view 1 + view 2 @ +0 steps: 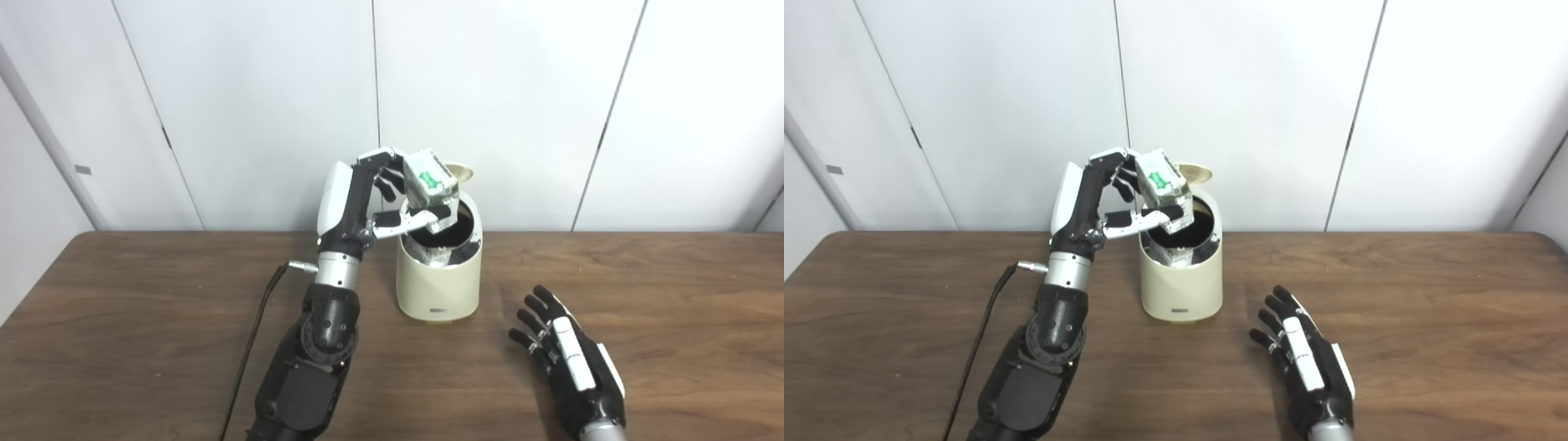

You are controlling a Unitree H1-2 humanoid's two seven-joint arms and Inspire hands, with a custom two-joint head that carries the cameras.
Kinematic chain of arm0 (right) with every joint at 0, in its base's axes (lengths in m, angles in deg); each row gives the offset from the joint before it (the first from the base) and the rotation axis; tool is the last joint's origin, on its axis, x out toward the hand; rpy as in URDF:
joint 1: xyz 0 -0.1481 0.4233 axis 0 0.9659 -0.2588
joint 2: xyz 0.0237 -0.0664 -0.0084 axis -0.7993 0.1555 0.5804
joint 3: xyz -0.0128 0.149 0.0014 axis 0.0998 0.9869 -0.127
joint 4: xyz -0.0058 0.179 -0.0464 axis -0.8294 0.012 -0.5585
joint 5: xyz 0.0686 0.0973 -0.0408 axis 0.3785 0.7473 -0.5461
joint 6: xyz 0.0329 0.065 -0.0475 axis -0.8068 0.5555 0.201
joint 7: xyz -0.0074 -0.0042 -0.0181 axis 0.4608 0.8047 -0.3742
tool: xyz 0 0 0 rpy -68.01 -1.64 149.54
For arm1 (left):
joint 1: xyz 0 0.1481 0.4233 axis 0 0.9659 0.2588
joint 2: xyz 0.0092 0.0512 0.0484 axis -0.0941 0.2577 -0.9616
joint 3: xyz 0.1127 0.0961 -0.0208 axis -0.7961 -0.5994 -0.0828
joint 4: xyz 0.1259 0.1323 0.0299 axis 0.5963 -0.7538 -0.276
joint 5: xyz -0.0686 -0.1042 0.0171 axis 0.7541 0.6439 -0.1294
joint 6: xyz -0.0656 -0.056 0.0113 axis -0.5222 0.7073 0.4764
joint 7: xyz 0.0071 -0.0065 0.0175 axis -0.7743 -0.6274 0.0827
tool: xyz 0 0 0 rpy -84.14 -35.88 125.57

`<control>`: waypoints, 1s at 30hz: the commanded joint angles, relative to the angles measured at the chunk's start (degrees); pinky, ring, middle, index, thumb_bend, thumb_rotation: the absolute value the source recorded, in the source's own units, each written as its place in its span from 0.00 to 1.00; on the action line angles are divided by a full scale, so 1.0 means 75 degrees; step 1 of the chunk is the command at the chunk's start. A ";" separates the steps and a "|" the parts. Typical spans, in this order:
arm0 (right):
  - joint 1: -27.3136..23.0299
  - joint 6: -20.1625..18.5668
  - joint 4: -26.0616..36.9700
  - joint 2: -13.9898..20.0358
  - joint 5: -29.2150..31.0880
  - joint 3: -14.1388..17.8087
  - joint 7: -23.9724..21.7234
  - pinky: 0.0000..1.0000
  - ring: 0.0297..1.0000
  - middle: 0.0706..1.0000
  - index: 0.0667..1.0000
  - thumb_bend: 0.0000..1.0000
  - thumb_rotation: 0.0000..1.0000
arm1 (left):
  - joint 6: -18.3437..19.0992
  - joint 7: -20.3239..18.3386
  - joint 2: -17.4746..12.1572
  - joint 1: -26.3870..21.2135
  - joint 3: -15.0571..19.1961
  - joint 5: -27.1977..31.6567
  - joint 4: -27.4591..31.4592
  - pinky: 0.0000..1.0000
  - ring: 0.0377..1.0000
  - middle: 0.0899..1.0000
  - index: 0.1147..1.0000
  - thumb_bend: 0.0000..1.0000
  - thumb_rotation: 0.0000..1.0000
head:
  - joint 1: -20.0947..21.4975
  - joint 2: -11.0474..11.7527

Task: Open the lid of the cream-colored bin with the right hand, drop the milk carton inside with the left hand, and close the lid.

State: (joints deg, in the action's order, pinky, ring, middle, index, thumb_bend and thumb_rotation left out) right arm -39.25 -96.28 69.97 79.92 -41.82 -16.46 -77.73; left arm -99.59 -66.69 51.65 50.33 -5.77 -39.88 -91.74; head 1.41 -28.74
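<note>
Your left hand (392, 196) holds the milk carton (432, 184) tilted just above the mouth of the cream-colored bin (438, 275) — fingers (383, 160) over its top, thumb under its lower end. The bin's lid (460, 173) stands open at the back rim. Your right hand (566, 352) hovers low over the desk (122, 318) near the bin's right — fingers released and spread, grasping nothing.

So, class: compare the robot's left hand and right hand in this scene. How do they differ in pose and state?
The left hand is raised above the open cream-coloured bin, while the right hand lies low over the brown wooden table. The left hand grips the white-and-green milk carton; the right hand holds nothing, fingers spread. Both are black and white.
</note>
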 commanded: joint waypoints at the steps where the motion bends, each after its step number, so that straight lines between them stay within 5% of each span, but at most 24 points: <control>1: -0.0211 0.0206 0.0178 -0.0098 -0.0038 -0.0056 -0.0014 0.75 0.86 0.87 0.84 0.51 0.62 | -0.0458 0.0267 -0.0016 -0.0526 -0.0026 -0.0092 0.0042 0.34 0.40 0.48 0.44 0.47 0.00 | 0.0011 -0.0015; 19: -0.0159 0.0143 0.0484 -0.0262 -0.0214 -0.0306 0.0145 0.77 0.88 0.87 0.85 0.51 0.64 | -0.1847 0.1092 -0.0252 -0.0622 -0.0291 -0.0663 -0.1177 0.39 0.42 0.48 0.40 0.48 0.00 | 0.0120 -0.0089; 30: -0.0135 0.0319 0.0376 -0.0183 -0.0230 -0.0426 -0.0024 0.72 0.87 0.87 0.84 0.49 0.62 | -0.1899 0.2327 -0.0611 -0.1093 -0.1193 -0.0641 -0.2186 0.39 0.44 0.48 0.39 0.48 0.00 | 0.0097 -0.0040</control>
State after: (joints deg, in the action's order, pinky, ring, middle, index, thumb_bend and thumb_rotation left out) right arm -39.19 -96.30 71.31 78.97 -43.77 -19.27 -76.85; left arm -111.95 -51.98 47.73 46.08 -14.42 -44.56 -108.68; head 2.11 -29.00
